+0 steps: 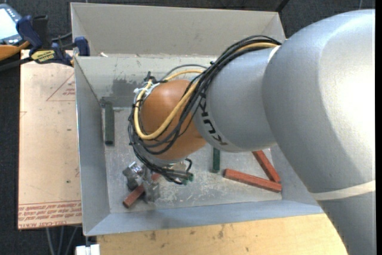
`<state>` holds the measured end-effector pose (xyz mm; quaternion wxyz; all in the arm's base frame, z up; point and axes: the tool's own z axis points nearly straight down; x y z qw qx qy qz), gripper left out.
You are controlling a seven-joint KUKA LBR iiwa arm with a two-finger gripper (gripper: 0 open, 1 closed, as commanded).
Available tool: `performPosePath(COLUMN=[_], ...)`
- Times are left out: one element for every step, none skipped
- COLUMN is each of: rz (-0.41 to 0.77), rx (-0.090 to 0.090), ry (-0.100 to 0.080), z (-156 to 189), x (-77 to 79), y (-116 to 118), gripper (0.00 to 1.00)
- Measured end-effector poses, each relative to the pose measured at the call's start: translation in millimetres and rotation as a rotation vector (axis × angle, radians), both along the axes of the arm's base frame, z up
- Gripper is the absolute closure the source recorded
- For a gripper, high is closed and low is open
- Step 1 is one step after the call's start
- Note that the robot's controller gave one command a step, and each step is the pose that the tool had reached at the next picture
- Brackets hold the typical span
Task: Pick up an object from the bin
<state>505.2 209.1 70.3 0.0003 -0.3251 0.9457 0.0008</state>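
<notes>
Contact looks near: end effector (142, 182) sits low in the bin's (89, 146) lower-left corner, touching or just above a small red-brown block (132, 199). Whether it is open or closed I cannot tell. Block is probably light, stiff and not fragile. It is best taken across its narrow sides, mid-length.

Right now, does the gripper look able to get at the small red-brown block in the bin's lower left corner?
Probably yes: the gripper hangs just beside the small red-brown block, and nothing lies over it.
</notes>
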Motion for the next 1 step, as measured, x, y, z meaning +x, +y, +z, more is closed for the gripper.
performPosePath(rz=[0.021], rx=[0.003], ry=[-0.012], z=[152.5], x=[39.5], y=[-0.6], gripper=[1.00])
